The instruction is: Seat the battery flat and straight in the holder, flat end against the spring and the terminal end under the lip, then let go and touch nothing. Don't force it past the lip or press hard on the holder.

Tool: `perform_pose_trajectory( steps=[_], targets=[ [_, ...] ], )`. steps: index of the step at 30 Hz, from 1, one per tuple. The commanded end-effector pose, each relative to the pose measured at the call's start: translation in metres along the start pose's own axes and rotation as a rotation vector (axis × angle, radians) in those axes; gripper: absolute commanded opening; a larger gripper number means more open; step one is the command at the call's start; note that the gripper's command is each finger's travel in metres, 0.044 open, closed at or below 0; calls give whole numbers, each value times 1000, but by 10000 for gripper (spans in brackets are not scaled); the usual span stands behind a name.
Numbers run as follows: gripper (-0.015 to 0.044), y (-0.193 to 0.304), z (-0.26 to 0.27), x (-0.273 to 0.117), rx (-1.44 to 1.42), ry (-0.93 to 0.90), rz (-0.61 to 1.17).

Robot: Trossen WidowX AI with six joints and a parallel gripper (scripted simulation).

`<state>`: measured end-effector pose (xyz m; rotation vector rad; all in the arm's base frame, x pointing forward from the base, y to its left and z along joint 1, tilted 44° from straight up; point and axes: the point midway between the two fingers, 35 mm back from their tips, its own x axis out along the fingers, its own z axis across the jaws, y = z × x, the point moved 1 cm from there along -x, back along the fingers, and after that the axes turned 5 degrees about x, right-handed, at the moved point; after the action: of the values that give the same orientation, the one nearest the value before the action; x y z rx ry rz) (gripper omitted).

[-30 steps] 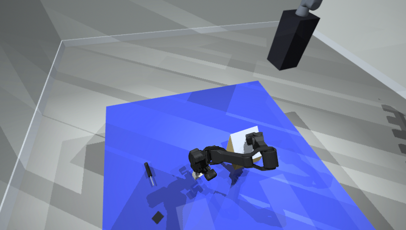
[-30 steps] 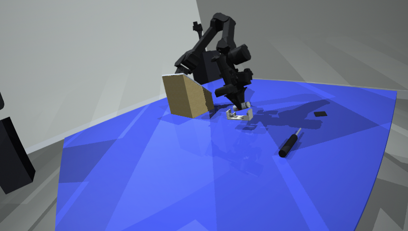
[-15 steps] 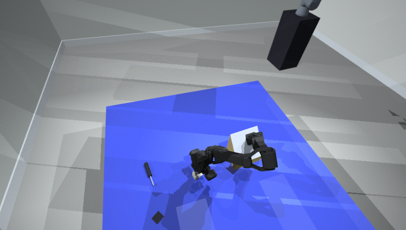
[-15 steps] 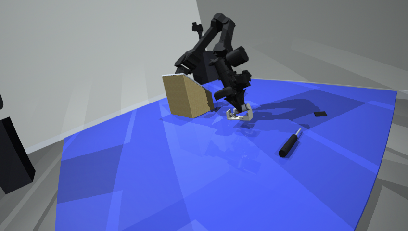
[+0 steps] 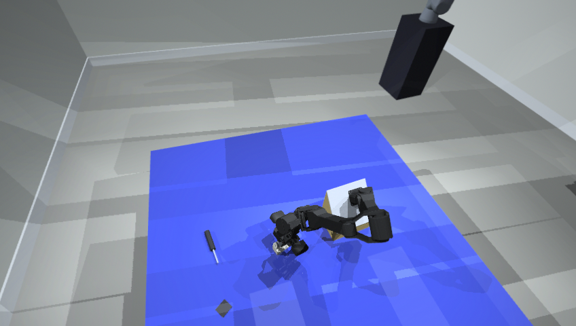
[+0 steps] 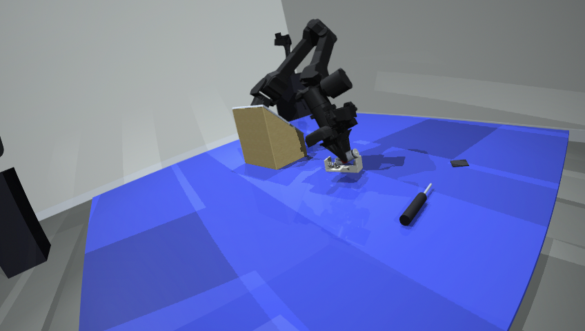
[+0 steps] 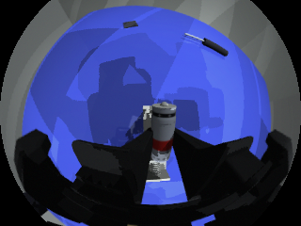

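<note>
Blue tabletop point(image 6: 213, 254) sits on grey floor w/ pale walls around. Exterior view shows the tool point(image 6: 343, 157) pointing down, clamped on the battery point(image 6: 352, 154), which sits tilted over the white holder point(image 6: 343, 165), one end raised near the holder's end wall. Top view hides most of that: arm covers the holder point(image 5: 278, 247), only a pale corner shows. Wrist view alone gives the battery point(image 7: 164, 127) close up: grey cylinder, red band near the grip, silver cap at far end, held lengthwise btwn the dark fingers; a bit of holder point(image 7: 158, 171) shows beneath it.

Tan wedge block point(image 6: 268, 137) stands just beside the holder, arm side. Screwdriver point(image 6: 413, 207) and small dark square point(image 6: 459, 163) lie well apart from it; open blue surface toward the near edge.
</note>
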<state>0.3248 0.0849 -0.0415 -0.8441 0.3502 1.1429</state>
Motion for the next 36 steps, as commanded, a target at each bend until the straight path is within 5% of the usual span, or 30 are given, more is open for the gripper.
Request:
perform_pose_trajectory(
  steps=[1,36],
  targets=[
    [80,3,0,2,7,4,-21],
    [80,25,3,-2,19,7,-85]
  ],
)
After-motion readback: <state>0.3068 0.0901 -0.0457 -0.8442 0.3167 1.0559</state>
